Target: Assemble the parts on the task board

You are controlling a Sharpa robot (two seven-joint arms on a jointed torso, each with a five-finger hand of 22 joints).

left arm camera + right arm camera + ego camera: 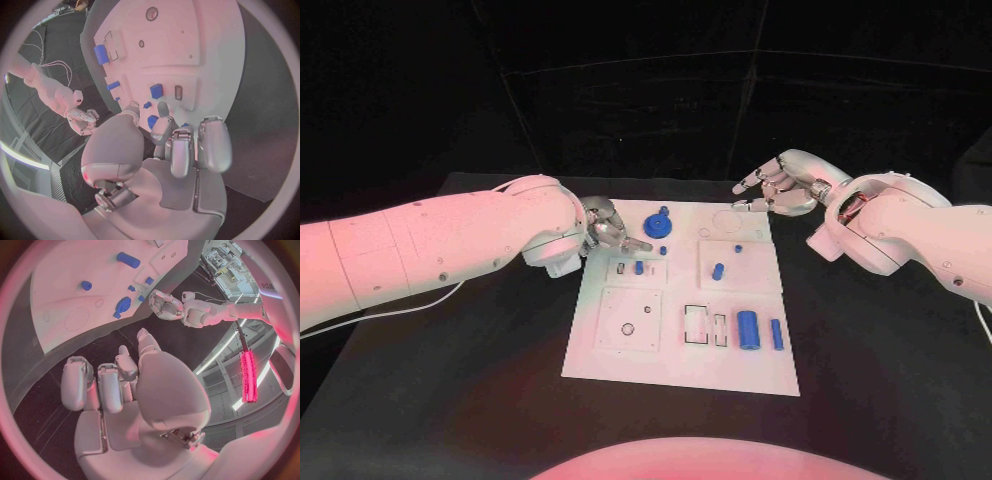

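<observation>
The board (682,345) lies flat in the middle of the black bench (459,400), its long side running away from the robot.

The left hand (607,235) sits at the board's left edge, near the far end. Its fingers (167,127) are curled in loosely over the edge; the left wrist view shows them bent side by side with nothing plainly between them, so whether they grip a part cannot be told for sure. Just beside their tips lies a large blue part (659,223) with a round body and a small knob, resting on the board's far left area.

The right hand (783,188) hovers off the board's far right corner, over the bench, apart from every part. Its fingers (100,385) are curled partway in and hold nothing.

Other parts lie on the board: a small blue peg (639,267) on the left square plate, close to the left hand; a short blue piece (718,269) on the right square plate; a thick blue cylinder (749,328) and a thin blue bar (777,335) side by side near the right edge at the near end. Beside the cylinder are two upright rectangular slots (697,326). A square plate with a small hole (630,322) sits at the near left.
</observation>
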